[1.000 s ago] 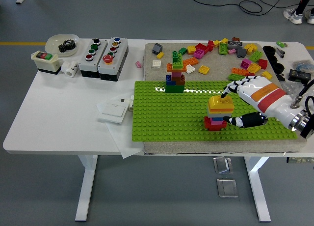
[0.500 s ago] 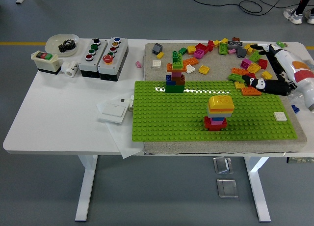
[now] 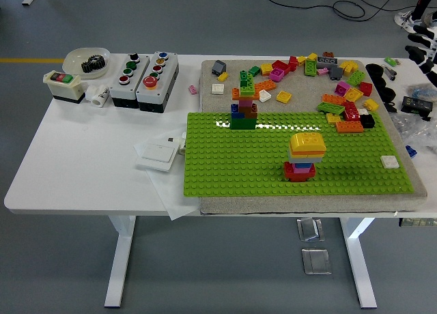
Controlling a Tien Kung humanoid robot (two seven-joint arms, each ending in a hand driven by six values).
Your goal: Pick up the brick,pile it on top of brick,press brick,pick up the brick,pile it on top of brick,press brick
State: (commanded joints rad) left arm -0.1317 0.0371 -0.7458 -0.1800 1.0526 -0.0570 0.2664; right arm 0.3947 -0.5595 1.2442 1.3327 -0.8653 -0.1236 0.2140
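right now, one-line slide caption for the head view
Two brick stacks stand on the green baseplate, the nearer capped by a yellow brick; loose bricks lie behind, no hand over the plate.

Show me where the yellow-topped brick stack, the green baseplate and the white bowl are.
yellow-topped brick stack (image 3: 305,157): head view, its middle layers.
green baseplate (image 3: 232,164): head view, bare studs left of centre.
white bowl (image 3: 76,56): head view, left rim.

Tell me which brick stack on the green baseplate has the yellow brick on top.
The short stack near the middle right of the baseplate: red base, wide yellow top. The taller stack at the far edge is topped green.
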